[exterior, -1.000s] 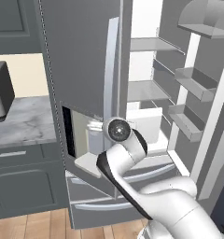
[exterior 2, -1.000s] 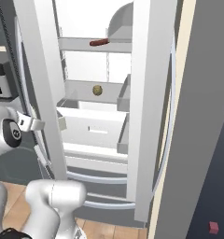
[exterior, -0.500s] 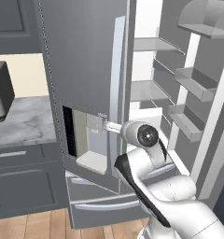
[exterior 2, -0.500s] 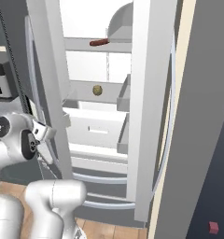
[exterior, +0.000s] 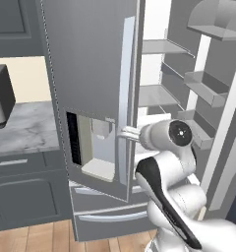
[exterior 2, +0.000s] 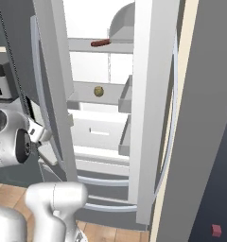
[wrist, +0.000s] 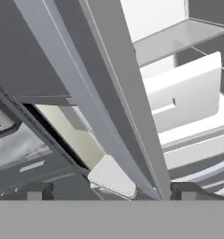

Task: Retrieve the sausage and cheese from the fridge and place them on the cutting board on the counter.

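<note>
Fridge shelves, sausage above, cheese below

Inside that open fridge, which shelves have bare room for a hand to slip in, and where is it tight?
In the fridge, the top shelf is bare left of the sausage; the shelf below is bare either side of the small cheese. It is tight by the left door's handle, where the open hand sits.
</note>
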